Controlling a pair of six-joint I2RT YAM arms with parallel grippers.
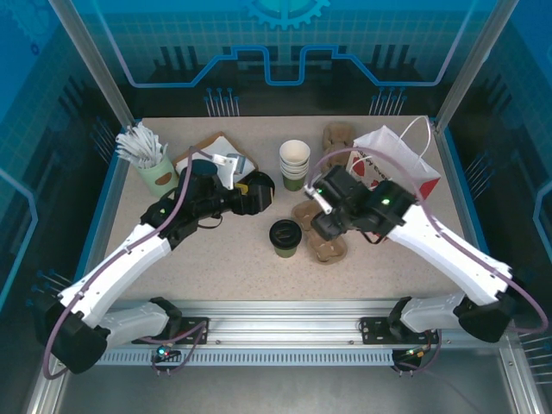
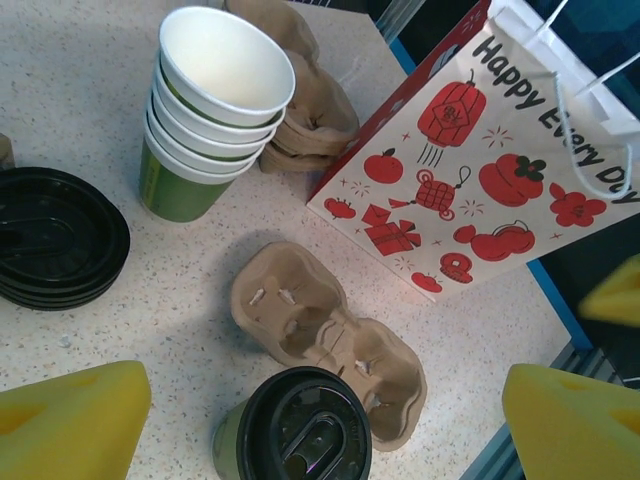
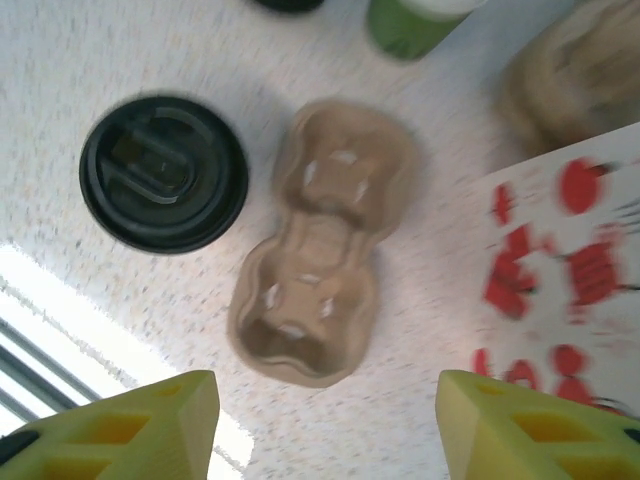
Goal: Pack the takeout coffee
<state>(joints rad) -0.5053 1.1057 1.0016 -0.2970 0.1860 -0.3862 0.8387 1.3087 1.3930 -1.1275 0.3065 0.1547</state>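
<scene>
Nearest you, the small green paper cup with black plastic lid [image 1: 285, 237] stands upright on the bench [image 1: 216, 276], just beside the brown pulp carrier [image 3: 310, 245] (wells empty, likely its seat). Your right pincer [image 3: 325, 420] gapes partway and left pincer [image 2: 325, 410] wide, both empty. Beyond, the white printed paper bag [image 1: 401, 164] waits.

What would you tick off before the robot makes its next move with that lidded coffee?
1. Takeout coffee upright and lidded: ok.
2. Cup carrier has both wells free: ok.
3. Coffee seated in the carrier: not ok, it stands beside it.
4. Right gripper open, holding nothing: ok.
5. Left gripper open, holding nothing: ok.
6. Paper bag mouth open for packing: cannot tell.
</scene>
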